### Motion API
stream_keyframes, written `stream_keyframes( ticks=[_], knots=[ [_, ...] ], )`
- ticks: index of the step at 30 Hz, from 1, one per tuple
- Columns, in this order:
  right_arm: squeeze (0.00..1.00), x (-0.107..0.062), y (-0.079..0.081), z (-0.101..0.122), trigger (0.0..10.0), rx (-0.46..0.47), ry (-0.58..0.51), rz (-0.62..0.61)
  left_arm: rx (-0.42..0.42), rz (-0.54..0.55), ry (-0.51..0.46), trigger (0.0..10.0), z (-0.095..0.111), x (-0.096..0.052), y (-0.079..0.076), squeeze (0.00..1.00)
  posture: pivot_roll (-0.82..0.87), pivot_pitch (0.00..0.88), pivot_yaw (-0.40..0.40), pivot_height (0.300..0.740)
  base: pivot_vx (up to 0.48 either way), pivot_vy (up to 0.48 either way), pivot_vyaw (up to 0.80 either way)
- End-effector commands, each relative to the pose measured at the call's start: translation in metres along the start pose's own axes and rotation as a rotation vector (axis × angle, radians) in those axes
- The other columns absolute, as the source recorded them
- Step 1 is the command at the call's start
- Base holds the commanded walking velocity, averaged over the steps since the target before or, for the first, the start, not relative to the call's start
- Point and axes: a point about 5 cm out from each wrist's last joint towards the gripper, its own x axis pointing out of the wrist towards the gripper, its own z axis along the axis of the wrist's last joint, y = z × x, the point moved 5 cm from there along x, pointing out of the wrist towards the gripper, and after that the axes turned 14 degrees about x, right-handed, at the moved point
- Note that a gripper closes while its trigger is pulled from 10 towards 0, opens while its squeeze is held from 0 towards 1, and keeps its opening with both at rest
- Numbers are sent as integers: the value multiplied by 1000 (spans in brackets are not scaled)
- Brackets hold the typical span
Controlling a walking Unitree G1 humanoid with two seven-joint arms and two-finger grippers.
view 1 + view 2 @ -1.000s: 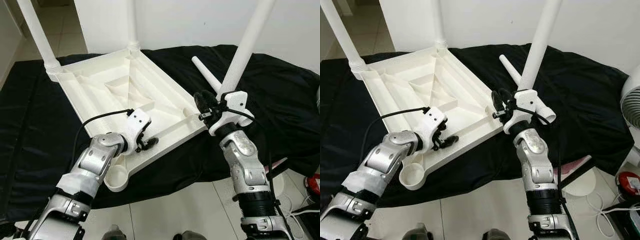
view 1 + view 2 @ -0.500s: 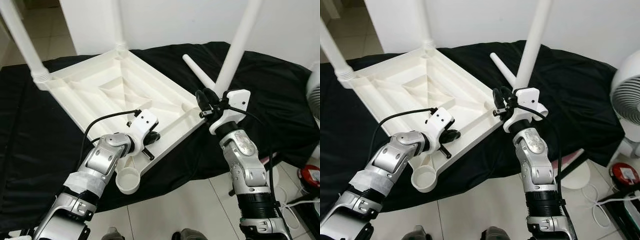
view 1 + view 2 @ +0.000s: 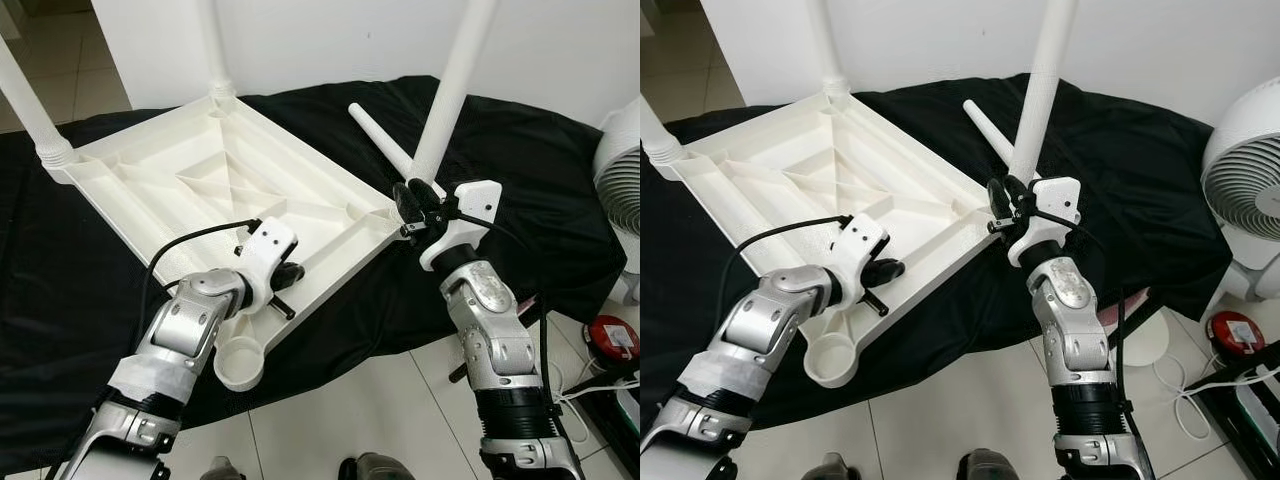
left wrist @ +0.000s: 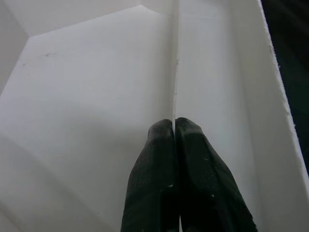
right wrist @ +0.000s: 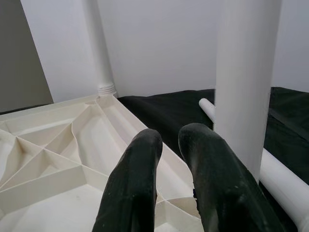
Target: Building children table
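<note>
Right now I'm seeing the upturned white table top (image 3: 200,190) lying on the black cloth (image 3: 520,180). My left gripper (image 3: 285,285) is gripping the thin rib just inside its near rim, fingers (image 4: 174,169) closed on it. My right gripper (image 3: 408,205) is sitting at the near right corner beside an upright leg (image 3: 450,90), fingers (image 5: 140,183) slightly apart. A loose leg (image 3: 385,145) is lying behind it.
</note>
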Motion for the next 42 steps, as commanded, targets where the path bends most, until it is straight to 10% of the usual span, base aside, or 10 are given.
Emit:
stream_keyframes(
  ticks=[1,14,15,19,22,24,25,28,33,42],
  knots=[
    [0,0,0,-3,10000,9,14,2,-96,380,248,0,-61,-40,52,0,17,32,-16,740,0,0,0],
    [0,7,6,-7,10000,12,29,36,-127,374,278,0,-75,-52,39,0,51,29,-35,740,0,0,0],
    [0,8,7,-7,10000,9,30,44,-106,318,251,10000,-68,-45,29,0,55,29,-38,740,0,0,0],
    [0,9,7,-7,10000,11,31,45,-96,296,244,10000,-65,-42,26,0,55,28,-36,740,0,0,0],
    [0,9,7,-9,10000,16,34,49,-72,212,178,10000,-48,-33,16,1000,48,26,-25,740,0,0,0],
    [0,8,7,-9,10000,18,35,50,-57,197,167,10000,-45,-31,15,1000,44,25,-19,740,0,0,0],
    [1000,7,7,-9,10000,31,33,52,-23,160,150,10000,-39,-28,10,1000,40,25,-15,740,0,0,0],
    [1000,5,7,-8,10000,34,28,49,55,63,99,10000,-27,-25,-3,0,36,22,-11,740,0,0,0],
    [165,4,5,-11,10000,28,37,34,108,-30,16,10000,-13,-26,-13,0,29,17,-7,740,0,0,0],
    [0,-1,6,-20,10000,39,57,24,145,-87,-113,10000,7,-37,-2,0,26,2,-7,740,0,0,0]
  ],
)
